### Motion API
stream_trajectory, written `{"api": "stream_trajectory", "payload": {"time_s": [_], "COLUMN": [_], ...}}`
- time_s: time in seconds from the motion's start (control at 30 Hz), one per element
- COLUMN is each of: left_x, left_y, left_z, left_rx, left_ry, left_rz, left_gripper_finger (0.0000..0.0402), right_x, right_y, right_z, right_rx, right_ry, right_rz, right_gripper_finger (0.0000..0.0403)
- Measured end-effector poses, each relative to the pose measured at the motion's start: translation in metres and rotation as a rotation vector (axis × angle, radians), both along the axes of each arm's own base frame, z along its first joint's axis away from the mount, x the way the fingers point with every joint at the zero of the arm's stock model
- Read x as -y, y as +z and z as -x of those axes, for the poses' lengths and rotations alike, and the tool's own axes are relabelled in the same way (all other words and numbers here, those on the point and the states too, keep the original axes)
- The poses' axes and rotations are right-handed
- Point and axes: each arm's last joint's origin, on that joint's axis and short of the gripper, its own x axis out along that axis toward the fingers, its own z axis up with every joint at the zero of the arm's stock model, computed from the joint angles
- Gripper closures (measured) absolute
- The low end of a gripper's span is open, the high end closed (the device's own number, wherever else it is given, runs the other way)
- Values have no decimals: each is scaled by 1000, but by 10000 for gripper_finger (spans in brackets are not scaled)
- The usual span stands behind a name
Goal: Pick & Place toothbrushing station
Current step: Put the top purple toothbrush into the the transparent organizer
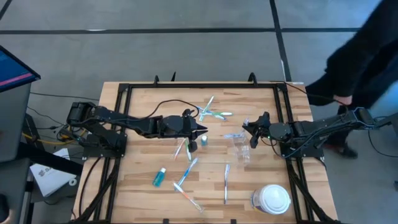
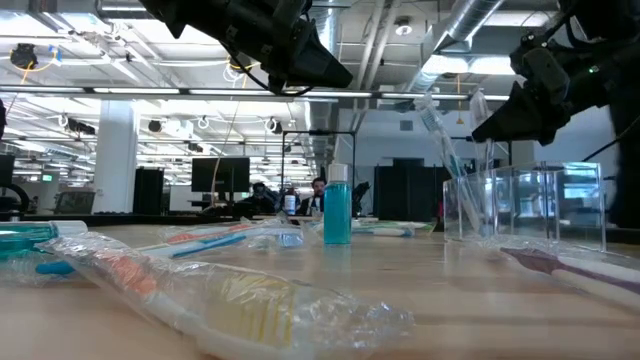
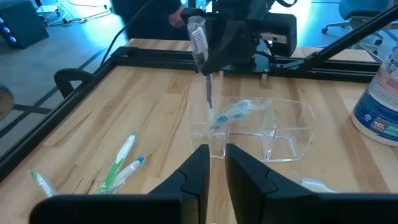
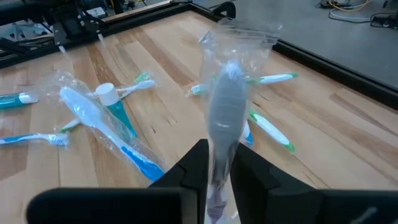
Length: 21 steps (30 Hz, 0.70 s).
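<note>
The clear cup sits on the right half of my desk, just beside my right hand. A wrapped brush already leans inside it (blue and white, as my left wrist view shows). My right hand hangs over the cup's edge and pinches another wrapped brush between its fingers; the brush stands upright, with its low end at the cup.

My left hand floats near the middle of the desk, well apart from the cup. Its fingers sit close together with a thin gap, and nothing is in them. Just beside it a small teal tube stands upright.

More brushes lie around. A green and white bunch lies toward the far edge. A few lie near the tube. Others lie toward the near edge, with a second teal tube lying flat. A big white tub stands at the near right corner.
</note>
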Motion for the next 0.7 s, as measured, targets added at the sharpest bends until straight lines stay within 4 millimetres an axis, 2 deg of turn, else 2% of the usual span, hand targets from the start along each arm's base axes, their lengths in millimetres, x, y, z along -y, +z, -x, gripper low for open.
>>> {"api": "stream_trajectory", "payload": {"time_s": [0.43, 0.53, 0.7], "left_x": [-13, -14, -20], "left_y": [-17, -19, -19], "left_z": [7, 8, 8], "left_rx": [-47, -45, -43], "left_ry": [43, 47, 59], "left_rz": [6, 6, 5], "left_gripper_finger": [357, 357, 357], "right_x": [1, 1, 3], "right_y": [7, 9, 14], "right_z": [3, 5, 7], "right_rx": [28, 41, 67], "right_ry": [16, 17, -3], "right_rz": [49, 57, 106], "right_gripper_finger": [343, 324, 270]}}
